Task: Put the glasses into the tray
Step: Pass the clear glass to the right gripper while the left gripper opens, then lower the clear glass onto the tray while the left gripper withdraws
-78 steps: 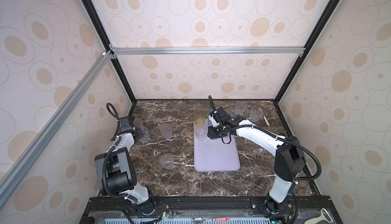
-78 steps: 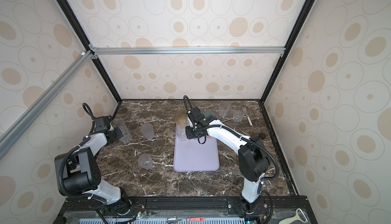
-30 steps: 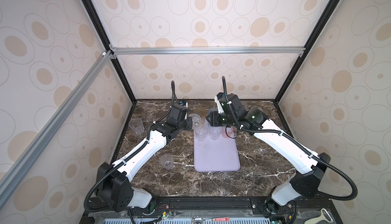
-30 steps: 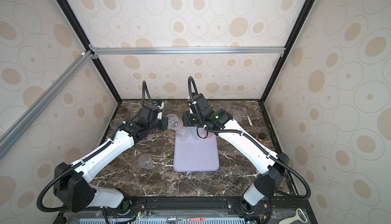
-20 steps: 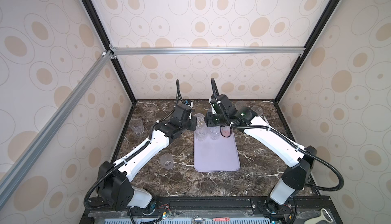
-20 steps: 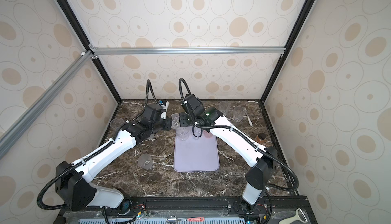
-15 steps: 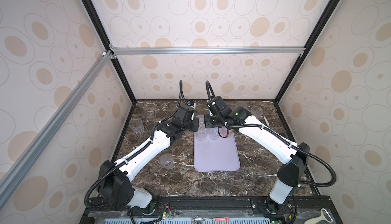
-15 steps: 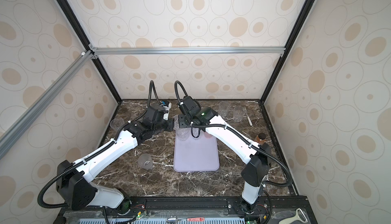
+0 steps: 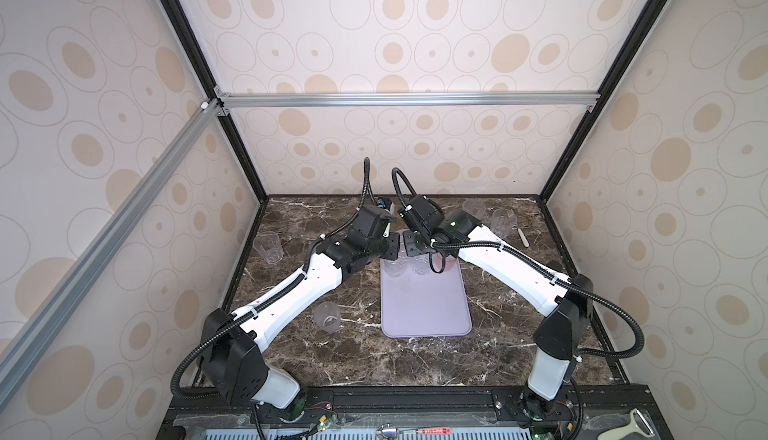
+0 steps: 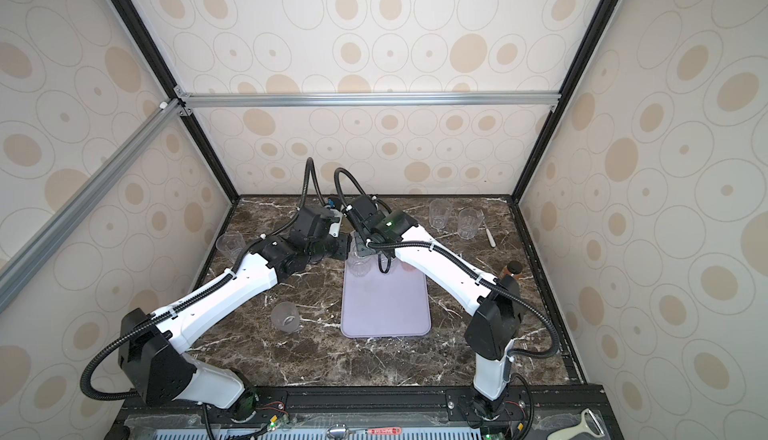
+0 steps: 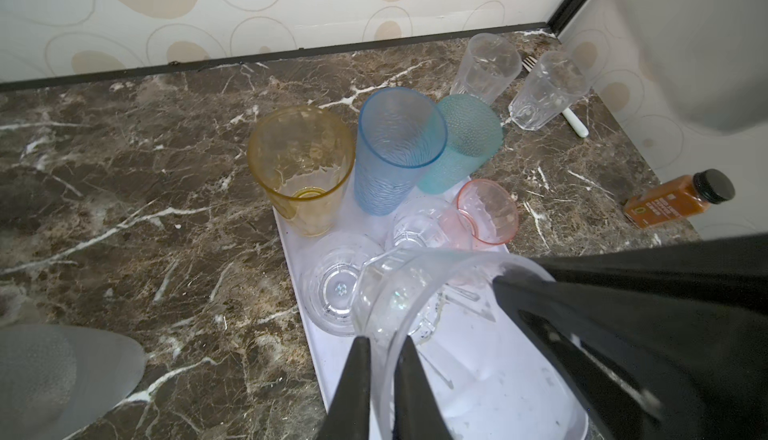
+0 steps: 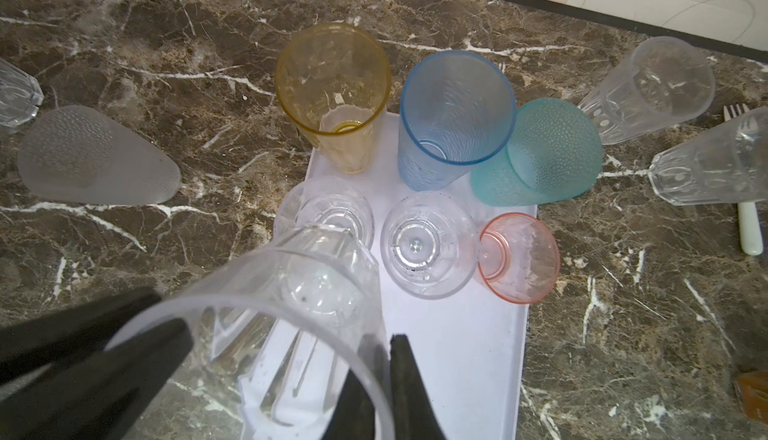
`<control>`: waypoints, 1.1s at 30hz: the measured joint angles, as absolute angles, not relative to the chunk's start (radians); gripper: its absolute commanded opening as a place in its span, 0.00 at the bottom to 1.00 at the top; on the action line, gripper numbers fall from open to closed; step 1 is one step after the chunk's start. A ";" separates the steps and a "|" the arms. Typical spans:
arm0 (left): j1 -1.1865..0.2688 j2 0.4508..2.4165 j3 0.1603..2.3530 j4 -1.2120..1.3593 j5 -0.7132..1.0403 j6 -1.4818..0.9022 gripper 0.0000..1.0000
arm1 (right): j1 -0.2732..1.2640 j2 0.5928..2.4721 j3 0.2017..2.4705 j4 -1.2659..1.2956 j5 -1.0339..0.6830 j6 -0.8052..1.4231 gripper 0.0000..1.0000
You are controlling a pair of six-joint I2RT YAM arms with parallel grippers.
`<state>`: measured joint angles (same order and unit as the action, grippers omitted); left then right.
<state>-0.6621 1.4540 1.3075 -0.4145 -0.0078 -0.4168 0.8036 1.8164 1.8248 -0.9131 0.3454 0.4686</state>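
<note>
Top views, tray (image 9: 424,309) laid on the desk (image 9: 415,359), left wrist, left claw (image 11: 383,340) set narrow astride the clear glass (image 11: 415,276) rim, grip not discernible, right wrist, right claw (image 12: 376,355) clamped on that rim, glass held above the tray.

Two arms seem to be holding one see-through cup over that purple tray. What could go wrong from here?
1. The left pincer and right pincer both pinch the thin rim of one clear glass; if they pull out of step, it might slip or drop.
2. Under it the tray is crowded: lowering could knock the short clear glass or pink glass.
3. The teal glass stands close beside the blue glass; a bump might topple it.
</note>
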 measured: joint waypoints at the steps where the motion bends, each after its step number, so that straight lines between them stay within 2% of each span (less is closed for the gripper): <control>1: -0.663 1.444 1.307 -0.412 0.000 -0.419 0.26 | 0.802 1.816 1.823 -0.915 0.345 0.466 0.00; 5: -0.666 1.370 1.290 -0.394 0.016 -0.428 0.36 | 0.794 1.816 1.812 -0.925 0.334 0.464 0.00; 11: -0.662 1.250 1.225 -0.355 -0.022 -0.410 0.45 | 0.791 1.794 1.793 -0.976 0.286 0.467 0.00; 19: -0.555 1.130 0.939 -0.204 -0.100 -0.350 0.53 | 0.805 1.702 1.583 -0.979 0.155 0.559 0.00; 24: -0.473 1.077 0.790 -0.110 -0.102 -0.343 0.54 | 0.815 1.767 1.545 -0.949 0.100 0.606 0.00; 33: -0.403 1.069 0.728 -0.031 -0.095 -0.332 0.54 | 0.816 1.918 1.587 -0.913 0.059 0.624 0.00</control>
